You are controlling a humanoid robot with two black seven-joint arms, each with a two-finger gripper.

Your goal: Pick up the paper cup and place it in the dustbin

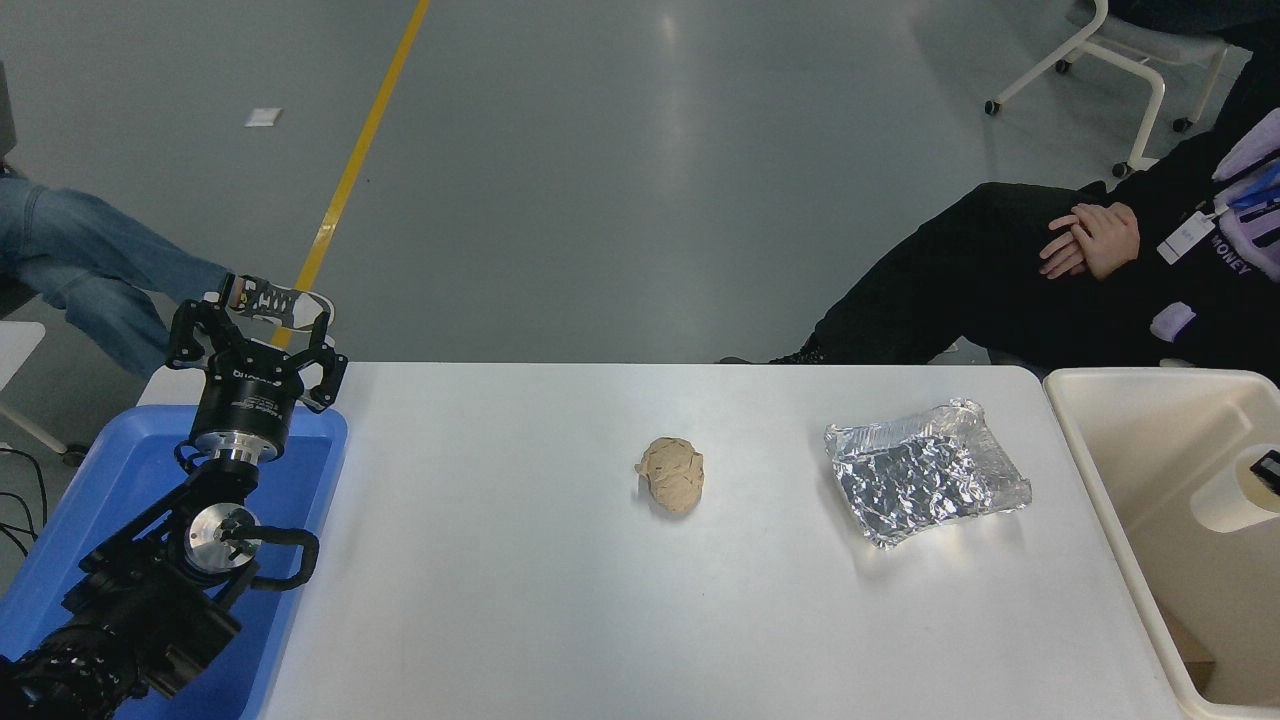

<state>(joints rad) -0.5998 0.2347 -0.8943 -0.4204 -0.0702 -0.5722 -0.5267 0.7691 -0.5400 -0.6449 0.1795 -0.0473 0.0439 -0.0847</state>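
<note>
The paper cup (1228, 497) is cream-white and tilted, at the right edge of the head view, inside the outline of the beige dustbin (1150, 379). It hangs over the bin's inside, above its floor. Only a black sliver of my right gripper (1268, 469) shows at the cup's upper right, holding the cup. My left gripper (252, 335) is parked at the lower left over the blue tray (130, 450), fingers spread open and empty.
A crumpled tan paper ball (672, 475) lies mid-table. A crumpled foil sheet (925, 485) lies to its right, near the dustbin. A seated person in black (1000, 270) is at the far right, another person's jeans leg (80, 270) at the far left.
</note>
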